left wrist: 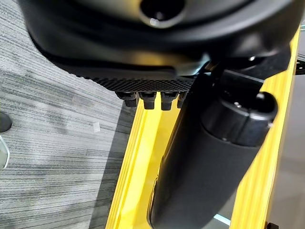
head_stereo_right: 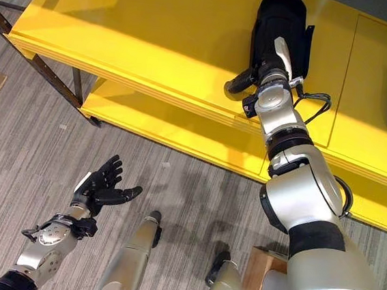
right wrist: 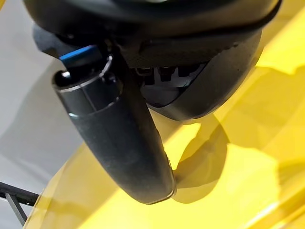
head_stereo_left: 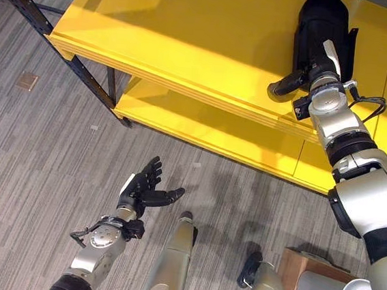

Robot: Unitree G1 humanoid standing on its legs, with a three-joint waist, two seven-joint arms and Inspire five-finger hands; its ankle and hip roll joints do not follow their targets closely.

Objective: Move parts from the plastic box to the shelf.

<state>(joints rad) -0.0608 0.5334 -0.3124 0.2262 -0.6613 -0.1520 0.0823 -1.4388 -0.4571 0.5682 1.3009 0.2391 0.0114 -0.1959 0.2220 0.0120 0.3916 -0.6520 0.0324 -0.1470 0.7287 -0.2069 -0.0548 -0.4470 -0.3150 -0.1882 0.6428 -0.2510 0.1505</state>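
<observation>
Right hand [head_stereo_right: 275, 65] is open over a black part [head_stereo_right: 279, 26] lying on the yellow shelf [head_stereo_right: 157, 25] top, near its front edge. Left hand [head_stereo_left: 145, 188] is hanging relaxed over the floor [head_stereo_left: 35, 150]. Advice: settle the part flat with the fingers open, then lift straight clear.

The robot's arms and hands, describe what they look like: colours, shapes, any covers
Both arms are silver-grey rounded shells with black bands at the joints. The left hand is dark with black fingers and a white cover on the back of the hand. The right hand is dark too, with a white cover on the back of the hand and a silver-grey wrist.
</observation>
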